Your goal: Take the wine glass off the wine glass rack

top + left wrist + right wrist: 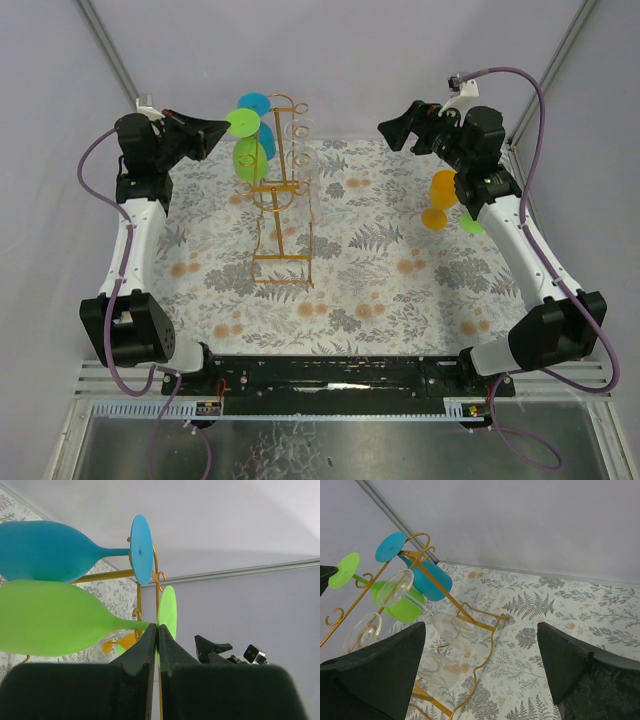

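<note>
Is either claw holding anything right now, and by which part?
One glass is held. The left gripper is shut, its tips pinching the foot of the green glass. The right gripper is open and empty.

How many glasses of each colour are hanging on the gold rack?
Blue glass: 1
Green glass: 1
Clear glasses: 2
Total on the rack: 4

glasses (250,160) on rack (280,187), ctr-L of table (400,300)
</note>
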Controlling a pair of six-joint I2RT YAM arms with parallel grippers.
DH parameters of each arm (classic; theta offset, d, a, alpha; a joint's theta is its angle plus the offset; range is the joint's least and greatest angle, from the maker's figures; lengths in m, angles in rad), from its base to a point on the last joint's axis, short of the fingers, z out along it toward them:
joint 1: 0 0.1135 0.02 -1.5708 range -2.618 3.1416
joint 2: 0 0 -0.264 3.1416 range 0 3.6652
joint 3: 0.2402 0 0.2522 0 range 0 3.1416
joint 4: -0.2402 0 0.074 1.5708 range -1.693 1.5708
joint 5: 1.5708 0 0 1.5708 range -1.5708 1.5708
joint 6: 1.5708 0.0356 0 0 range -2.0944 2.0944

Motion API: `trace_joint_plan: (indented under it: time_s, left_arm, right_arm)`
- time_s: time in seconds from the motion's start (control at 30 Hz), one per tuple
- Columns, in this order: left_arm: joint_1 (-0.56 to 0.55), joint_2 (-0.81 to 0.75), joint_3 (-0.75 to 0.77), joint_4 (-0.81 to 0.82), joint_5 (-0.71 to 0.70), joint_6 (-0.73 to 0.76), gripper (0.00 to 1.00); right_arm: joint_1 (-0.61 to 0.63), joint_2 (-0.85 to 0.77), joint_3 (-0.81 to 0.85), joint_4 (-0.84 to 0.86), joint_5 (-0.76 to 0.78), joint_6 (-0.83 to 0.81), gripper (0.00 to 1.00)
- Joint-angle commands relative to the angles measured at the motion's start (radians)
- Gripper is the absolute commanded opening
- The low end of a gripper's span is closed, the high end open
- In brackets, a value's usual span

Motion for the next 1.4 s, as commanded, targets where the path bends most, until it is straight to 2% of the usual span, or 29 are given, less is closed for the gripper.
trace_joint_plan:
  time_s: [0.0,0.47,0.7,0.8,0.97,1.1,1.27,1.37]
  left_arm:
    - [0.014,0.002,-0.001,0.022,-0.007,-0.010,0.00]
    - [0.025,-0.011,0.003,0.024,-0.024,-0.008,0.00]
    - [0.092,-0.087,0.003,0.003,-0.054,0.028,0.00]
    - [0.120,-0.125,0.021,-0.022,-0.061,0.086,0.00]
    - [0.111,-0.200,0.086,-0.037,-0.059,0.264,0.00]
    - [0.008,-0.259,0.181,-0.061,-0.078,0.494,0.00]
    - [-0.291,-0.341,0.221,-0.126,-0.197,0.872,0.00]
    - [-0.401,-0.344,0.237,-0.199,-0.222,0.999,0.00]
  right_arm:
    - [0.006,-0.045,-0.003,0.023,0.015,-0.016,0.99]
    - [0.005,-0.060,-0.010,0.014,0.021,-0.021,0.99]
    - [0.006,-0.089,-0.030,0.005,0.026,-0.030,0.99]
    - [0.005,-0.105,-0.031,-0.005,0.032,-0.035,0.99]
    - [0.002,-0.113,0.007,-0.071,0.071,-0.049,0.99]
    - [-0.026,-0.096,0.069,-0.146,0.083,-0.039,0.99]
    - [-0.112,-0.094,0.111,-0.200,0.046,0.013,0.99]
    - [-0.168,-0.106,0.126,-0.233,0.017,0.017,0.99]
